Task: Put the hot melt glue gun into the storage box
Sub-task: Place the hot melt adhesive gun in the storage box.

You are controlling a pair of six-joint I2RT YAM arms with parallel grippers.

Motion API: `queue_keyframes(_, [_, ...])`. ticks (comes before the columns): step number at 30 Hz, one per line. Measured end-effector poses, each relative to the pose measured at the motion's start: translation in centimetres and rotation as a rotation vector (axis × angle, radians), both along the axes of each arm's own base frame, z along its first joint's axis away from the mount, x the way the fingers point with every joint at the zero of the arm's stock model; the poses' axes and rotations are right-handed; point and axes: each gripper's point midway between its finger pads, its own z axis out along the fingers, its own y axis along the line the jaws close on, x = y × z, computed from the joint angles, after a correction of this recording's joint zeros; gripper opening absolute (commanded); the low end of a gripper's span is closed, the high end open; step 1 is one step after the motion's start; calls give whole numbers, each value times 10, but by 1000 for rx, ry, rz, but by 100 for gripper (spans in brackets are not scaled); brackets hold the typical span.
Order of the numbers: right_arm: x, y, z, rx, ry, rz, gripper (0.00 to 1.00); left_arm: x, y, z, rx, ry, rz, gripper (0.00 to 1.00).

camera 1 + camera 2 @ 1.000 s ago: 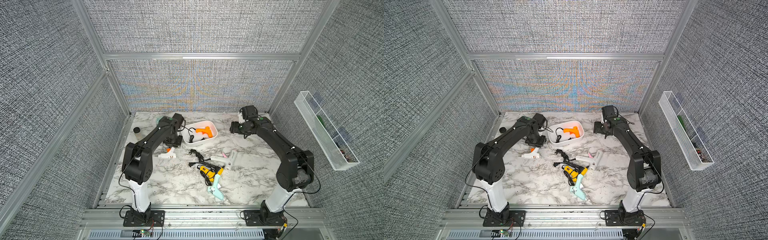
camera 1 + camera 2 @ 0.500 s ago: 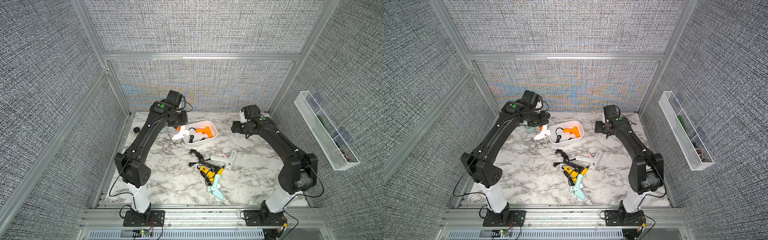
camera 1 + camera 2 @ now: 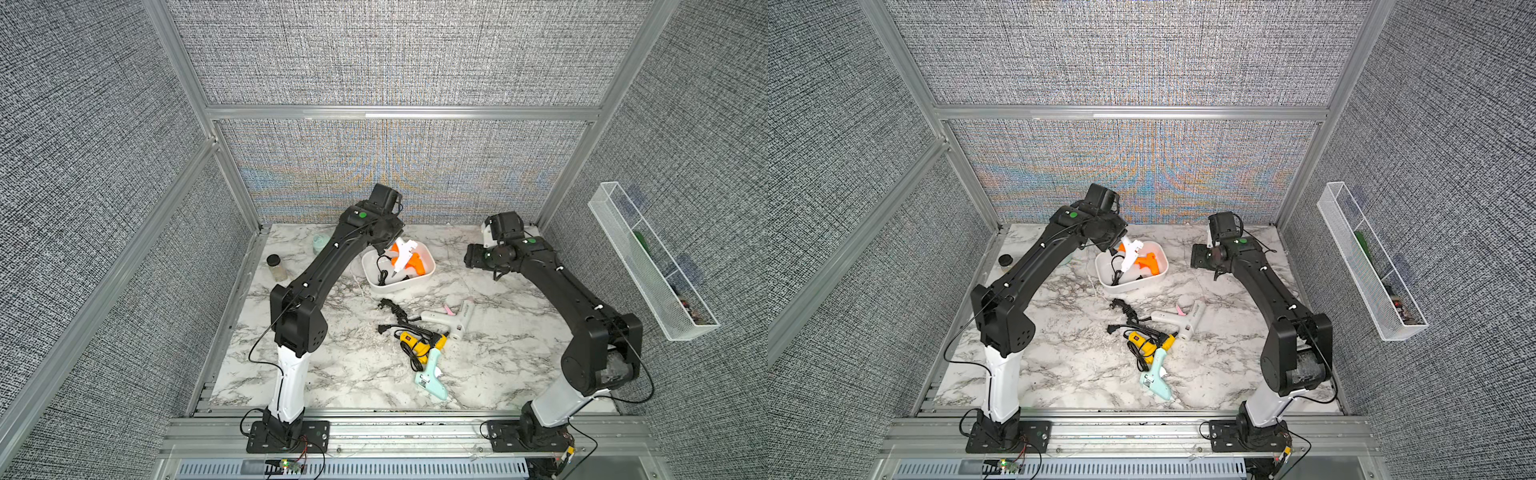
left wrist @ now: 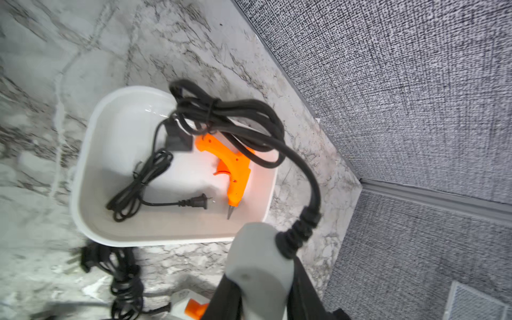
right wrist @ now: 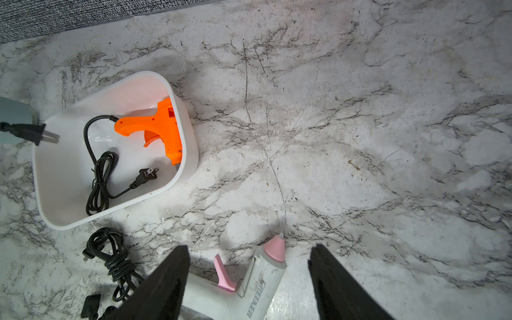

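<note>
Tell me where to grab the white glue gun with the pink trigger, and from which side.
Probably the barrel, from straight above: the white glue gun lies flat on the table, its barrel straight and clear, while the pink trigger crowds the handle.

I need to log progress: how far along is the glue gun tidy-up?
Done: the orange glue gun lies in the storage box. In hand: the left gripper holds a white glue gun over the box. Left: the pink-tipped gun, yellow gun and mint gun lie on the table; the right gripper hangs open.
</note>
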Motion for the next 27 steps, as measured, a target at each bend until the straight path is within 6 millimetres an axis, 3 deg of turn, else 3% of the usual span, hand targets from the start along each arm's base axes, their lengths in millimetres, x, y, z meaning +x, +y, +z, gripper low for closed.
queue_keyframes(4, [-5, -5, 0, -3, 3, -10, 74, 6, -4, 7, -42, -5, 110, 0])
queue_keyframes(7, [-9, -8, -2, -5, 9, -14, 74, 3, 3, -5, -38, 31, 192, 0])
queue_keyframes(14, [-15, -13, -7, -8, 21, -21, 74, -29, 15, -28, -17, 95, 304, 0])
queue_keyframes(19, [-15, -13, -7, -5, 21, -20, 74, -24, 16, -52, -18, 135, 363, 0])
queue_keyframes(27, [-18, -20, -5, -9, 18, -31, 74, 4, 13, -83, -51, 173, 439, 0])
